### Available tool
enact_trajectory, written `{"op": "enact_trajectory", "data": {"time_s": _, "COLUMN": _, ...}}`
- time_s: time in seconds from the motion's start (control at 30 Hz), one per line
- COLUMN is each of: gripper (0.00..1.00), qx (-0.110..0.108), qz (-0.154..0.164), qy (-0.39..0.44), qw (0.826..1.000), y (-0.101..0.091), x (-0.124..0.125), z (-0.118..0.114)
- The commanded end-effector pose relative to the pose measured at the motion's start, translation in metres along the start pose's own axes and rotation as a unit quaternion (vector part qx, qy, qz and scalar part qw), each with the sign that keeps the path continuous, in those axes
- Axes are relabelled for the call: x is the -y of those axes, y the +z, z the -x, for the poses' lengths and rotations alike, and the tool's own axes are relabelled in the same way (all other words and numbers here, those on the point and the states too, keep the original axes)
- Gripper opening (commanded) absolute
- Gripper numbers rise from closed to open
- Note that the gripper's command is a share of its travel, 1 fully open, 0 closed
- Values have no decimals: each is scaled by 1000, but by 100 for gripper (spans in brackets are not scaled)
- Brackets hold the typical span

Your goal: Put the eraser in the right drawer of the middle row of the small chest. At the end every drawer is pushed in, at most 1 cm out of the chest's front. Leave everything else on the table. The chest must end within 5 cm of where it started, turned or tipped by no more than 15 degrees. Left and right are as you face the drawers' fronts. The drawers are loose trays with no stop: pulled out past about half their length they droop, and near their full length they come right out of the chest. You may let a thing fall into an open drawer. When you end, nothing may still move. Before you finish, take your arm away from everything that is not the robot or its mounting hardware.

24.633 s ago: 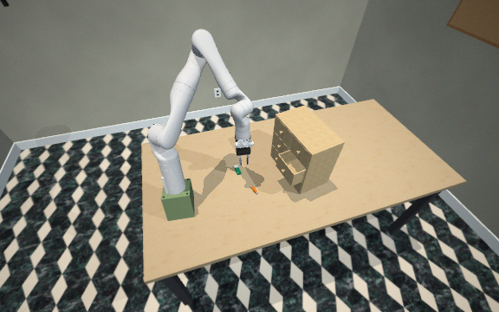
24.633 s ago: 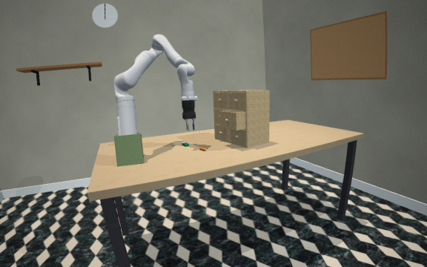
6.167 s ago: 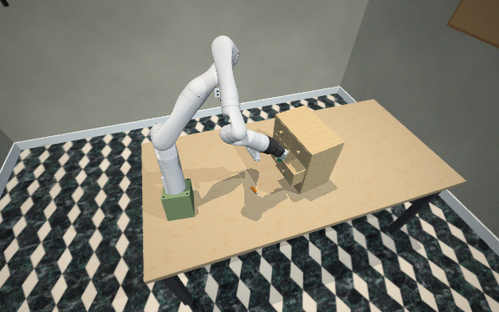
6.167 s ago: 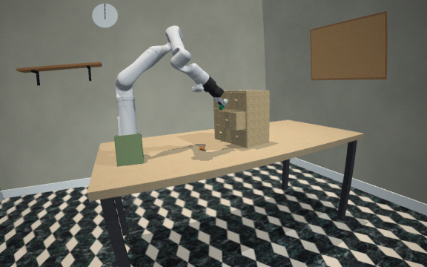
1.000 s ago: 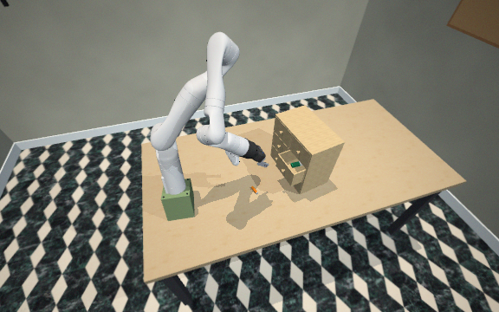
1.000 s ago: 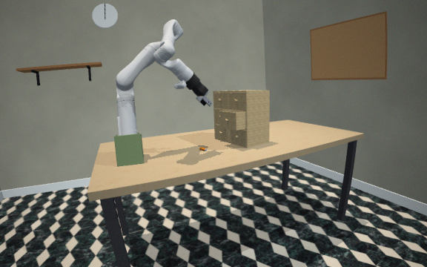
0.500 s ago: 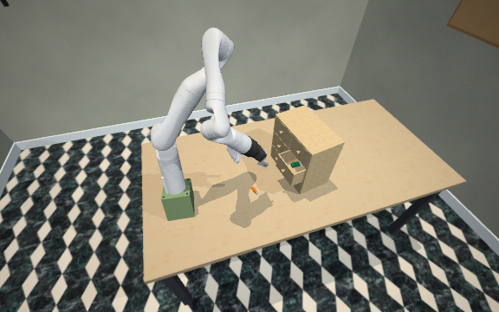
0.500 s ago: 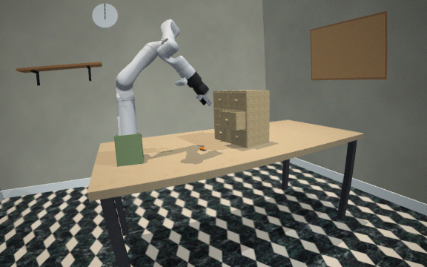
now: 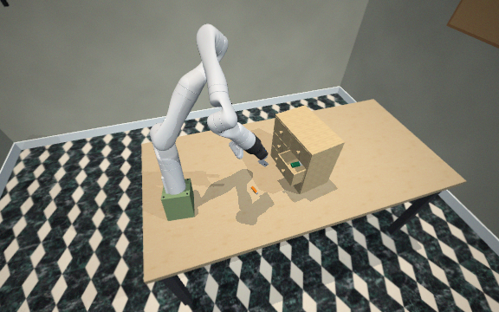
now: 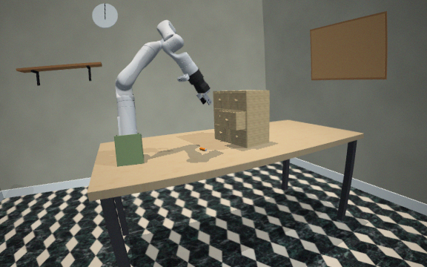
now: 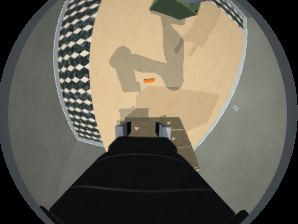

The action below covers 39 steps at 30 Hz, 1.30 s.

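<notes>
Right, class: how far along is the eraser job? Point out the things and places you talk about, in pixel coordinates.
Not done yet: the right middle drawer [image 9: 291, 176] [image 10: 225, 124] [image 11: 142, 124] is out, a green block [image 9: 295, 165], probably the eraser, inside.
In hand: nothing; the end effector [image 9: 263, 163] [image 10: 204, 99] [image 11: 143, 126] is open near the chest [image 9: 325, 165] [image 10: 258, 119] [image 11: 187, 150].
Left: pushing that drawer in.

The chest [image 9: 323, 166] [image 10: 258, 119] [image 11: 183, 145], pale wood with 3 rows of drawers, stands upright inside the table's edges, its fronts facing the short edge near the arm's base. Its right middle drawer [image 9: 289, 175] [image 10: 236, 120] sticks out, open. The eraser [image 9: 295, 165], 1 small green block, lies inside, near the drawer's right edge.
</notes>
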<state>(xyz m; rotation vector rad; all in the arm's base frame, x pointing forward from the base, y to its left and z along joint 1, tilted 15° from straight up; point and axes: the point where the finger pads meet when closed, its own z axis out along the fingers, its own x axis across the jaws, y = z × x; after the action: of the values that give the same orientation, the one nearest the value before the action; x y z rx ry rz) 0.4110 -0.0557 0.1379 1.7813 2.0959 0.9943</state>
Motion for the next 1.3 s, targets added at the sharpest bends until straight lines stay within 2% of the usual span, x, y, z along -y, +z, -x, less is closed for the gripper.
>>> {"op": "enact_trajectory", "data": {"time_s": 0.0, "gripper": 100, "qx": -4, "qz": -8, "qy": -10, "qw": 1000, "y": 1, "x": -7, "z": -4}}
{"op": "enact_trajectory", "data": {"time_s": 0.23, "gripper": 100, "qx": -3, "qz": -41, "qy": -10, "qw": 999, "y": -2, "x": -9, "z": -4}}
{"op": "enact_trajectory", "data": {"time_s": 0.3, "gripper": 100, "qx": -3, "qz": -41, "qy": -10, "qw": 999, "y": -2, "x": -9, "z": -4}}
{"op": "enact_trajectory", "data": {"time_s": 0.8, "gripper": 100, "qx": -2, "qz": -120, "qy": -11, "qw": 993, "y": -8, "x": -13, "z": -4}}
{"op": "enact_trajectory", "data": {"time_s": 0.87, "gripper": 100, "qx": -2, "qz": -120, "qy": -11, "qw": 993, "y": -8, "x": -13, "z": -4}}
{"op": "enact_trajectory", "data": {"time_s": 1.27, "gripper": 100, "qx": -1, "qz": -188, "qy": -11, "qw": 982, "y": -13, "x": -17, "z": -4}}
